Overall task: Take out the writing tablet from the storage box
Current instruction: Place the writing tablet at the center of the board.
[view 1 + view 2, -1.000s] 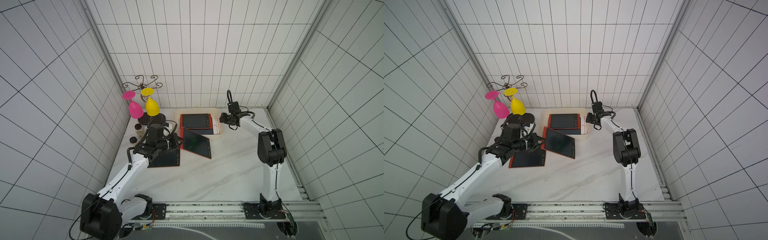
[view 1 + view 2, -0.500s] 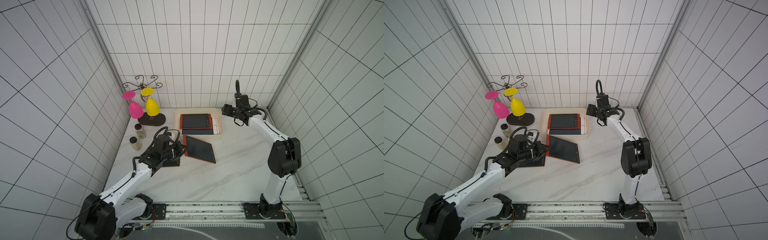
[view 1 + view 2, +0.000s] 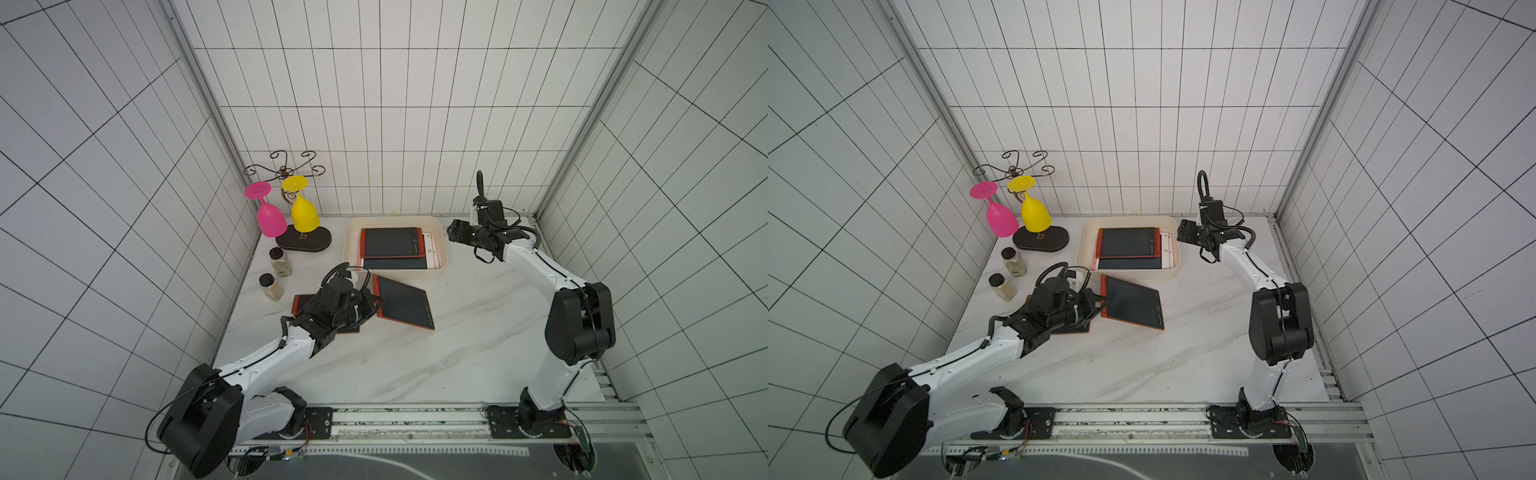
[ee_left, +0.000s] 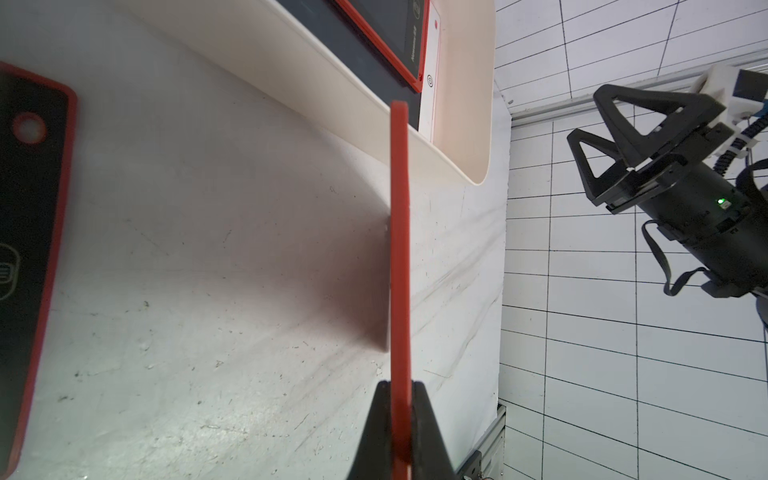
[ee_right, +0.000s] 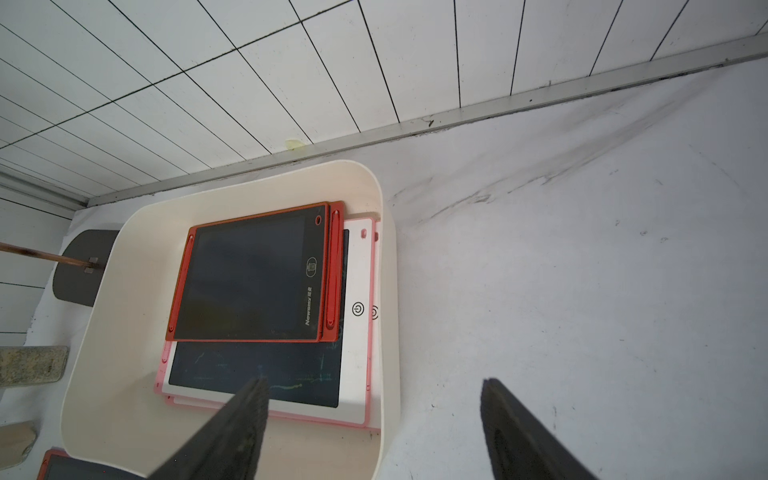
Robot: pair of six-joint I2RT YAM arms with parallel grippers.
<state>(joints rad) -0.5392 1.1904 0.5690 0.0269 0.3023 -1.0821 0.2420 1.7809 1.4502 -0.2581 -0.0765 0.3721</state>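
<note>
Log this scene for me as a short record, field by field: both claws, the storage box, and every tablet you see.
left claw: shut on the edge of the held tablet, red-framed, outside the box over the table
right claw: open, empty, beside the storage box
in box: top tablet, red-framed, lying on another red-framed one, white tablets beneath
on table: flat tablet, red-framed, partly under the left arm
status: one tablet out and gripped; another lies on the table, the rest inside

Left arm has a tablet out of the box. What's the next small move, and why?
Probably lower the left gripper until the red tablet it holds lies flat on the table. It is clear of the box, clamped by one edge, and its shadow on the bare marble suggests it hangs just above the surface.
</note>
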